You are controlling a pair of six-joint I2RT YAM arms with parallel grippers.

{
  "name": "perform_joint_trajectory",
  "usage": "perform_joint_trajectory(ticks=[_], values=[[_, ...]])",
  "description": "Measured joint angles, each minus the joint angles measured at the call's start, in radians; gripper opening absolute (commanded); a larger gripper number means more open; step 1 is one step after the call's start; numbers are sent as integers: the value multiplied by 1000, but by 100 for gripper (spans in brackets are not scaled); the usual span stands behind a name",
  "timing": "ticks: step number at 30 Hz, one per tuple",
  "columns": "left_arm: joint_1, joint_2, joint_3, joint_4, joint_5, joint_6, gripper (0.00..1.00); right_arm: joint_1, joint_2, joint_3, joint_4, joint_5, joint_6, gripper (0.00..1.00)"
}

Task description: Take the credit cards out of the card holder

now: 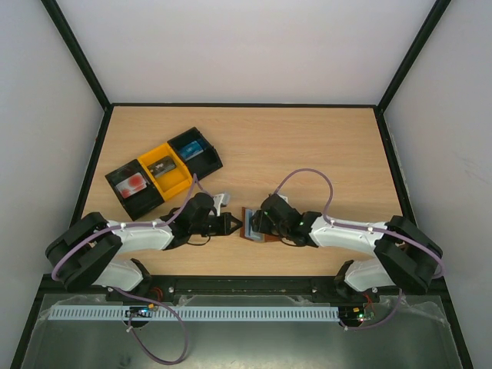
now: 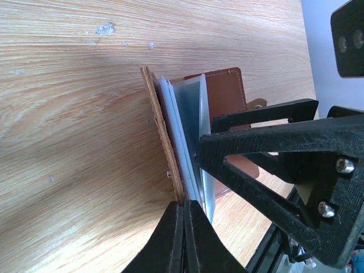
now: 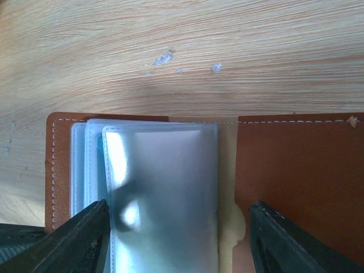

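Note:
The brown card holder (image 1: 252,226) lies open on the table between my two grippers. Its pale pockets (image 3: 159,187) fan up from the brown cover (image 3: 296,170). My right gripper (image 3: 179,239) is open, one finger on each side of the pocket leaves. My left gripper (image 2: 186,207) is shut, its tips against the holder's near edge (image 2: 165,142), where cover and pockets meet. A card with a red patch (image 1: 132,184), a dark card (image 1: 163,167) and a blue card (image 1: 190,148) each lie in a tray. I cannot tell what is inside the frosted pockets.
Three open trays stand in a row at the back left: black (image 1: 123,201), yellow (image 1: 178,184) and black (image 1: 211,160). Dark frame rails (image 1: 246,104) border the table. Both arms' cables loop above the table near the holder.

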Motion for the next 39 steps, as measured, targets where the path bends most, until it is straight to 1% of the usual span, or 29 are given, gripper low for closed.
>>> perform_joint_trajectory(ticks=[4, 13, 21, 25, 27, 29, 34, 37, 39], values=[[0, 0, 0, -1, 0, 5, 3, 0, 7, 0, -2, 4, -7, 66], [0, -11, 0, -24, -11, 14, 3, 0, 26, 45, -97, 93, -17, 61], [0, -18, -1, -36, -18, 24, 3, 0, -5, -7, -169, 169, -5, 57], [0, -19, -1, -43, -18, 27, 3, 0, -41, -31, -206, 180, 18, 52], [0, -22, -1, -48, -19, 28, 3, 0, -77, -32, -218, 177, 31, 47], [0, -24, -2, -52, -22, 29, 3, 0, -131, -32, -222, 174, 44, 45], [0, -24, -2, -58, -25, 29, 3, 2, -248, -30, -189, 140, 71, 39], [-1, -24, -2, -58, -25, 28, 3, 11, -300, -31, -101, 100, 84, 38], [-2, -24, -2, -58, -26, 28, 3, 15, -301, -32, -33, 73, 90, 38]])
